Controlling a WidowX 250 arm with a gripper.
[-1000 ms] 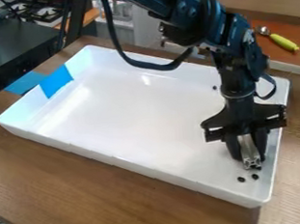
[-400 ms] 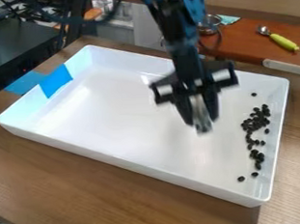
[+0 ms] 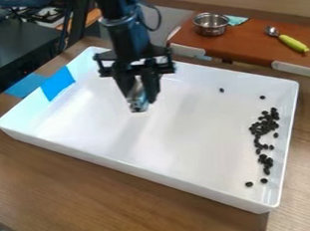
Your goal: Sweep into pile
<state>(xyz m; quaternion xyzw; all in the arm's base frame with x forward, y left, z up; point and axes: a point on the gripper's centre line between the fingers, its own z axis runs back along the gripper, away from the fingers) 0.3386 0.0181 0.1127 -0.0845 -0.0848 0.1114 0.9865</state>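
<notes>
The dark beans (image 3: 263, 126) lie in the white tray (image 3: 141, 171), in an uneven band that runs from far to near just beside its right wall. The band is thickest in its far part, thins out in the middle and gathers into a small clump at the near part. Past that clump, toward the near right corner, two beans sit a little apart from each other. One bean lies beyond the far end of the band, and another lies farther left, near the tray's far wall.

The gripper (image 3: 141, 96) hangs over the far, left part of the tray, well apart from the beans. Its fingers are clamped on a short metal bar (image 3: 137, 101), whose end points down toward the tray floor. I cannot tell whether the bar touches the floor.

Blue tape (image 3: 57, 84) is stuck on the tray's left wall, with more on the wooden table (image 3: 90, 198) just outside it. Beyond the tray, at the far right, a reddish-brown counter (image 3: 247, 48) holds a metal bowl (image 3: 211, 24), a teal cloth (image 3: 237, 20) beside it, and a scoop (image 3: 288, 40) with a yellow-green handle. A stove (image 3: 47, 14) stands at the far left.
</notes>
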